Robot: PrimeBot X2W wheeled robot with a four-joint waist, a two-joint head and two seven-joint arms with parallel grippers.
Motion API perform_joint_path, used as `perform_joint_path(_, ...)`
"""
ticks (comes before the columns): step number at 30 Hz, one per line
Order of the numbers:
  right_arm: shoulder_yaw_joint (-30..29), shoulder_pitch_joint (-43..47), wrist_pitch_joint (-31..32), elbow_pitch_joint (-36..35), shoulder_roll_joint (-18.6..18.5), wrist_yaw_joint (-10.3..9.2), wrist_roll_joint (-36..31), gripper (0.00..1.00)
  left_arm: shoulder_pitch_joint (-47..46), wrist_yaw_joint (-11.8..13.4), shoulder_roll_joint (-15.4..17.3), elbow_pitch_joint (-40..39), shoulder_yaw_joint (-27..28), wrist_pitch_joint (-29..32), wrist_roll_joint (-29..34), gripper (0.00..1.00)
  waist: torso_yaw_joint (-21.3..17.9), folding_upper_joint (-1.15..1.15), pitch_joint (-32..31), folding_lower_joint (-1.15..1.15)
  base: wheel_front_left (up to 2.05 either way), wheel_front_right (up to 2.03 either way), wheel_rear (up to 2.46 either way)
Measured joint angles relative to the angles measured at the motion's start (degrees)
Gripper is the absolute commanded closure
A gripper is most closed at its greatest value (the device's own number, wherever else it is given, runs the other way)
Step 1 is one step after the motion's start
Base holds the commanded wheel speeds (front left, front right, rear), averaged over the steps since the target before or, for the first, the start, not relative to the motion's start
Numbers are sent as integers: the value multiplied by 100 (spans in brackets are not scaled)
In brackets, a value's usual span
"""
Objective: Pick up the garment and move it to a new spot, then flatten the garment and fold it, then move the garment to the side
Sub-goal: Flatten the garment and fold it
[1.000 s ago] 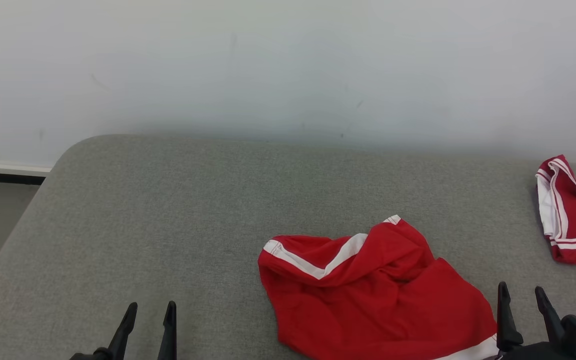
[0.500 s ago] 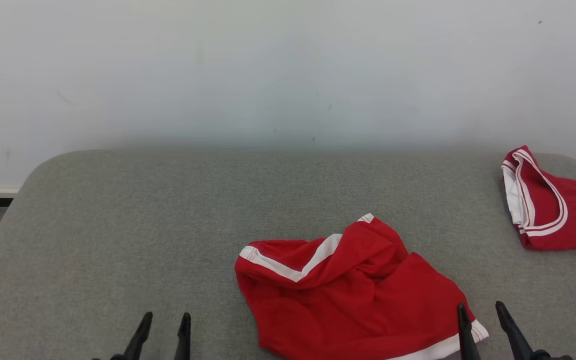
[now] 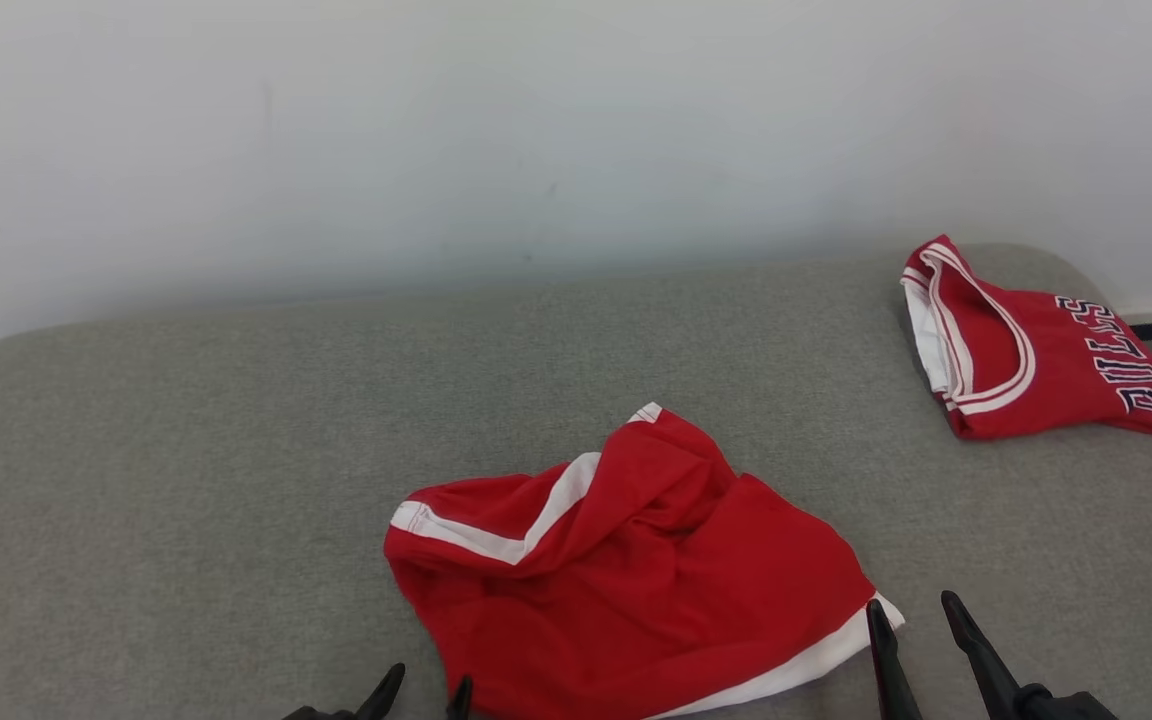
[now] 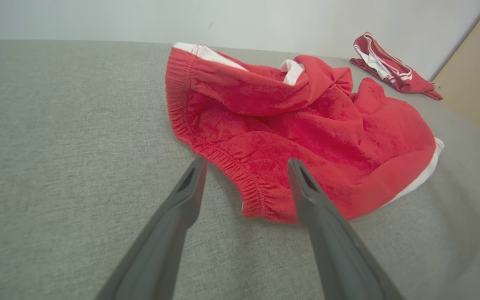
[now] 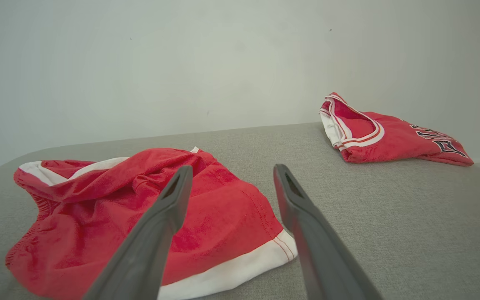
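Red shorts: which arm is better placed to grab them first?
Probably left. In its wrist view the open left gripper frames the waistband edge of the red shorts. The right gripper is open too, but sits beside the white hem corner.

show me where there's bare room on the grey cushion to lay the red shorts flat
Widest bare patch: left half of the cushion, between wall and shorts. A narrower strip lies between shorts and folded jersey. Crowded at the front, around the shorts and right gripper.
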Motion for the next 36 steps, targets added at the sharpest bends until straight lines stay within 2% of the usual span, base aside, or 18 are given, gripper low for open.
perform_joint_path(5, -24, -12, -1, 8, 0, 0, -11, 0, -182, -1, 5, 527, -219, 0, -198, 0, -236, 0, 127, 0, 0, 0, 0)
perform_joint_path(14, -9, -94, -1, -1, 8, 0, -24, 0, -537, 0, 7, 1095, -431, 0, -479, 0, -399, 0, 318, 0, 0, 0, 0)
perform_joint_path(15, -11, -98, -1, -10, 11, 0, -25, 0, -594, 0, -5, 1102, -498, 0, -556, 53, -392, 0, 326, 0, 0, 0, 0)
perform_joint_path(16, -8, -99, -1, -14, 13, 0, -30, 0, -636, 0, -14, 1089, -577, 0, -617, 100, -382, 0, 328, 0, 0, 0, 0)
perform_joint_path(19, -27, -97, -1, -30, 16, 0, -40, 0, -707, 0, -25, 1009, -700, 0, -709, 100, -336, 0, 323, 0, 0, 0, 0)
perform_joint_path(26, -154, 15, -1, -32, 45, 0, -30, 0, -653, -1, 31, 62, -575, 0, -676, 100, -92, 0, 252, 0, 0, 0, 0)
perform_joint_path(32, -194, 99, -1, 1, 81, 0, 13, 0, -34, 0, 350, -778, -447, -1, -615, 100, 199, 0, 141, 0, 0, 0, 0)
perform_joint_path(36, -227, 102, -1, 44, 100, 0, 20, 0, 485, 0, 515, -956, -554, 0, -580, 100, 366, 0, 83, 0, 0, 0, 0)
